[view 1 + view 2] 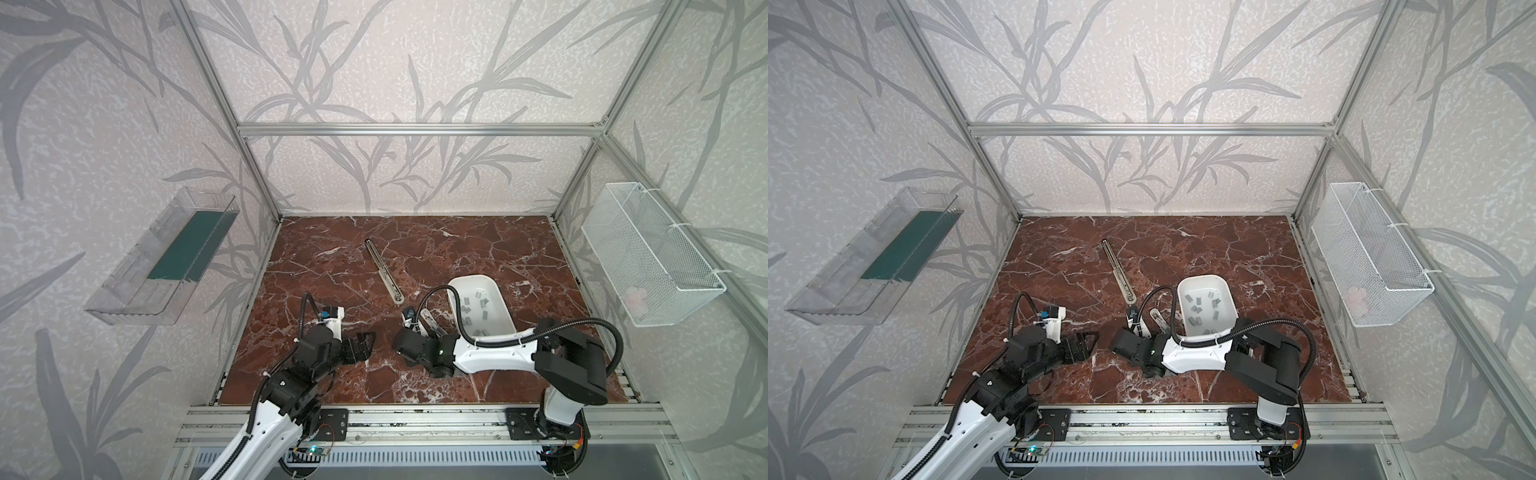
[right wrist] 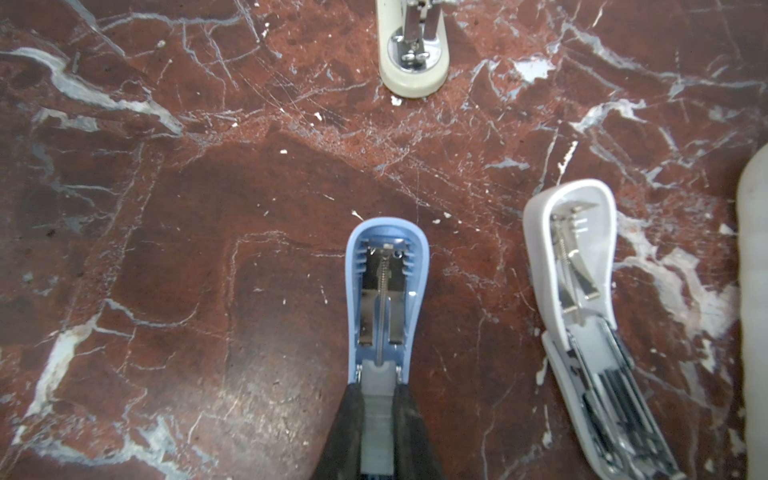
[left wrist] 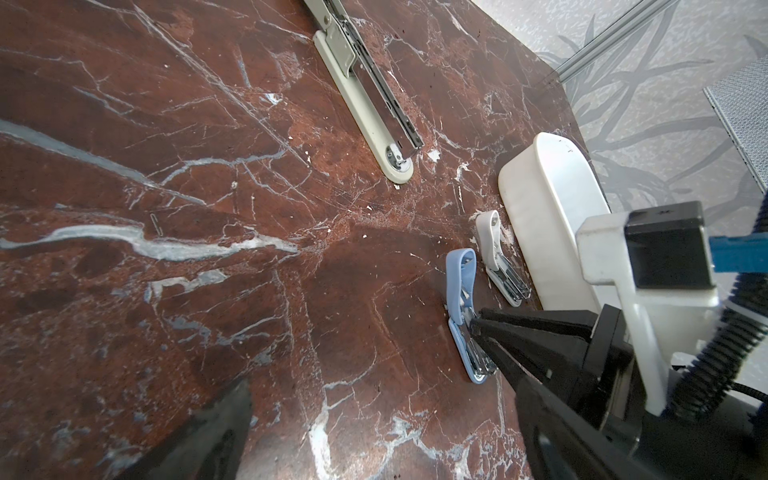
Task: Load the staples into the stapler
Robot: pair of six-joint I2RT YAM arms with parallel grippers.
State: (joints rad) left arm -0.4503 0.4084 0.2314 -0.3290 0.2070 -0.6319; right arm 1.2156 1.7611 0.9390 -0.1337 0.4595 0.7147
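Observation:
A small blue stapler (image 2: pixel 386 291) lies hinged open on the marble table, hidden under my right gripper in both top views (image 1: pixel 409 313) (image 1: pixel 1133 313). My right gripper (image 2: pixel 377 390) is shut on a grey strip of staples (image 2: pixel 376 428) directly over the stapler's rear half. Its black fingers (image 3: pixel 519 332) touch the stapler there. More staples (image 1: pixel 467 309) (image 1: pixel 1196 309) lie loose in a white tray (image 1: pixel 471 277). My left gripper (image 1: pixel 365 343) (image 3: pixel 382 436) stands open and empty to the left of the stapler, well above the table.
A white stapler (image 2: pixel 582 311) lies open between the blue one and the tray. A long cream stapler (image 1: pixel 384 272) (image 3: pixel 365 91) lies open farther back. A clear bin (image 1: pixel 166 266) hangs on the left wall and a wire basket (image 1: pixel 652 257) on the right wall.

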